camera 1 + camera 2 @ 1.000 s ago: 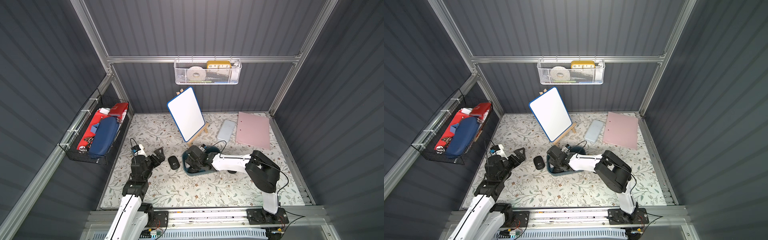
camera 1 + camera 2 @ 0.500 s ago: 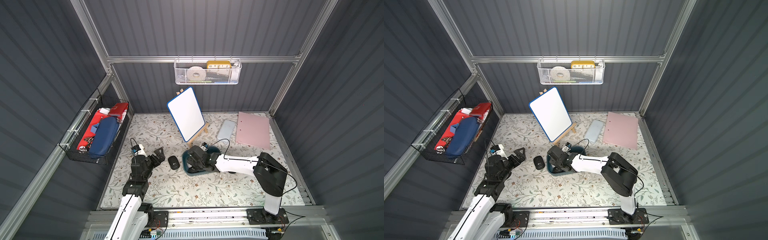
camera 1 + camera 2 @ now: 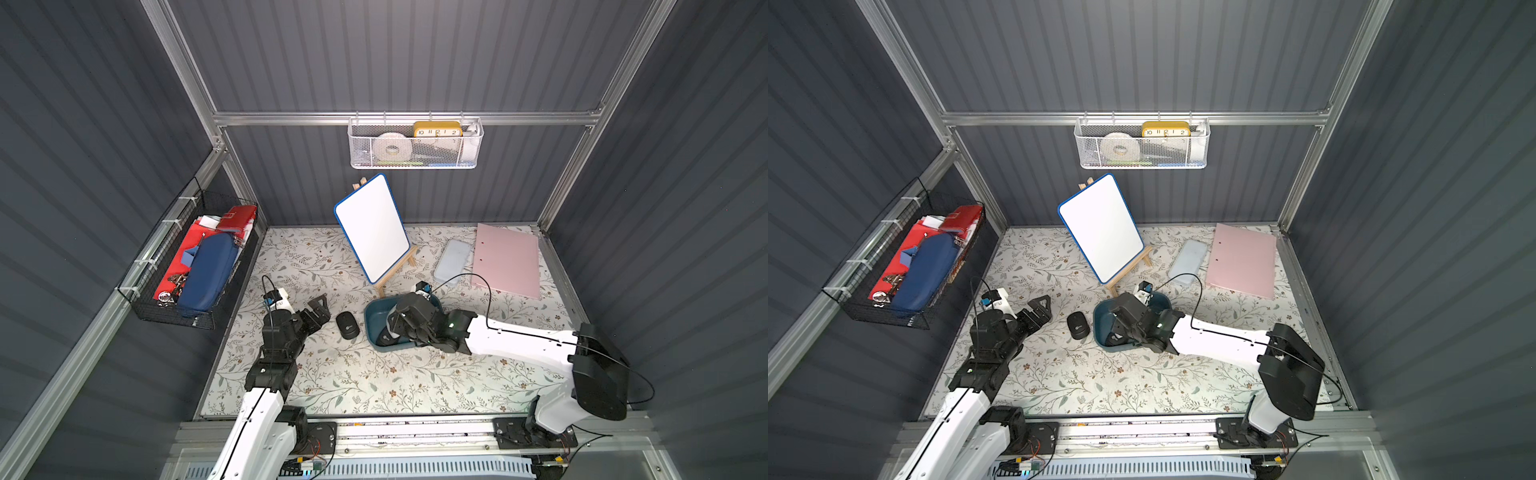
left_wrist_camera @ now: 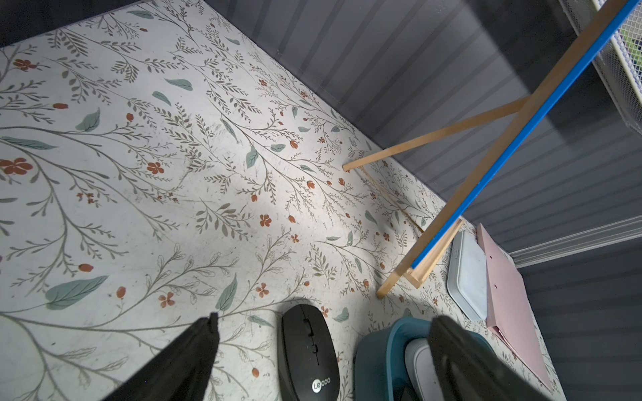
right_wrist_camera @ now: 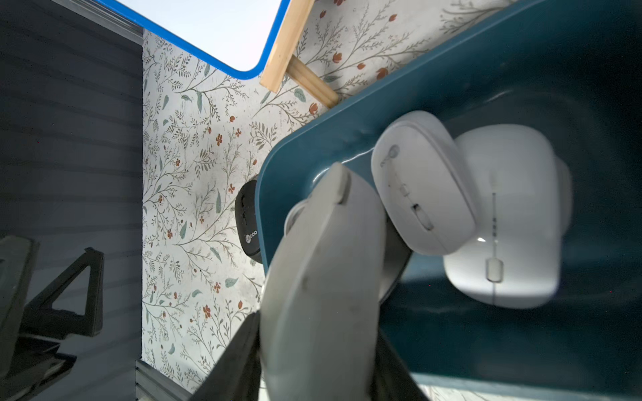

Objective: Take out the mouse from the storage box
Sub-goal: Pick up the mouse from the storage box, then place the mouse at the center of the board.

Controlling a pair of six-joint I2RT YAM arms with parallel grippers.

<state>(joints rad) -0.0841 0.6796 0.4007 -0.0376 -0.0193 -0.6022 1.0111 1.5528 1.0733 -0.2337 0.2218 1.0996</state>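
The teal-blue storage box (image 3: 371,320) (image 3: 1100,322) sits mid-table. My right gripper (image 5: 319,330) (image 3: 395,328) reaches into it and is shut on a pale grey mouse (image 5: 323,277), held on edge just above the box floor. Two more white mice (image 5: 422,184) (image 5: 510,215) lie inside, one leaning on the other. A black mouse (image 3: 347,325) (image 4: 307,350) rests on the mat just left of the box. My left gripper (image 3: 320,309) (image 4: 324,317) hovers open left of that black mouse, holding nothing.
A whiteboard on a wooden easel (image 3: 372,228) stands just behind the box. A light blue case (image 3: 452,262) and a pink folder (image 3: 507,259) lie at the back right. A white mesh basket (image 3: 415,145) hangs on the back wall and a black wire basket (image 3: 191,266) on the left wall.
The right arm's elbow has swung out to the right and toward the front while its gripper stayed shut in the box. The left arm has not moved.
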